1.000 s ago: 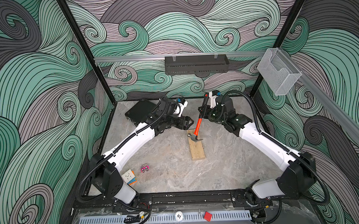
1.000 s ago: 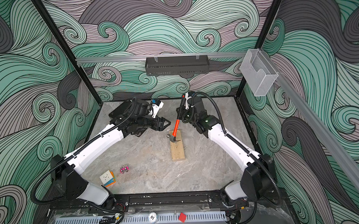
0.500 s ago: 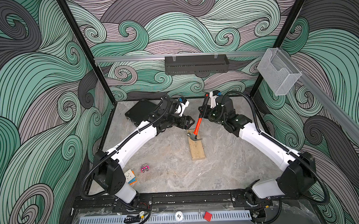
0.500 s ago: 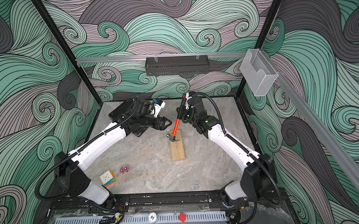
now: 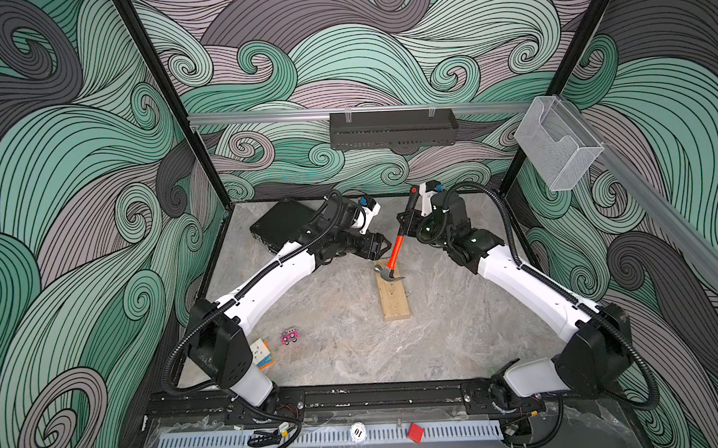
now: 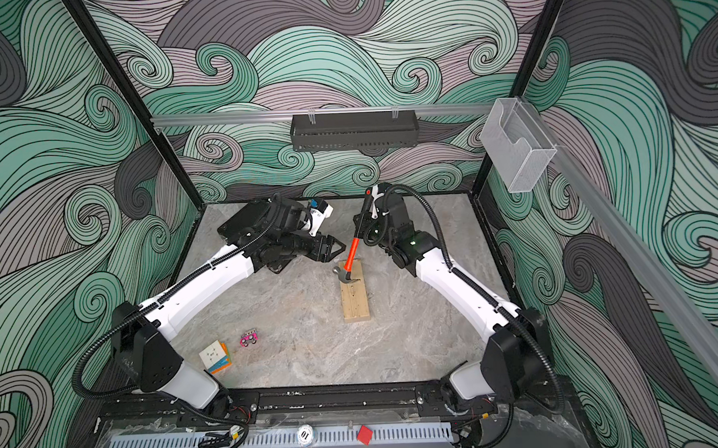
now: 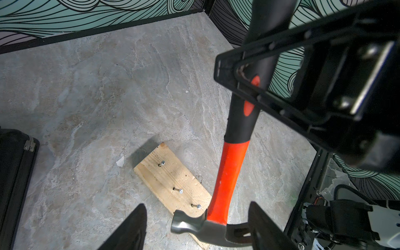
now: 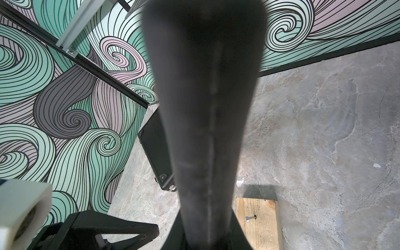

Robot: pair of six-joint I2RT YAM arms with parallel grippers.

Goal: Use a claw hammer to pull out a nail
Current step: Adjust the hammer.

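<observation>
Red comes first: a small block (image 6: 364, 435) sits on the front rail (image 6: 275, 438), between the two arm bases. Farther in, a colour cube (image 6: 215, 356) and a pink toy (image 6: 249, 339) lie near the left arm's base, well apart from the work. Mid-table lies the wooden plank (image 5: 394, 300), and the left wrist view shows three nails (image 7: 180, 191) standing out of it. The claw hammer (image 5: 395, 252) hangs with its grey head in the air above the plank, touching no nail. Its handle leans up toward the back wall. The left gripper (image 6: 338, 248) hangs released and empty, its tips just beside the orange neck. Higher and farther back, the right gripper (image 5: 408, 225) is clenched on the black handle. A black case (image 5: 280, 224) lies by the back wall, behind the left arm.
</observation>
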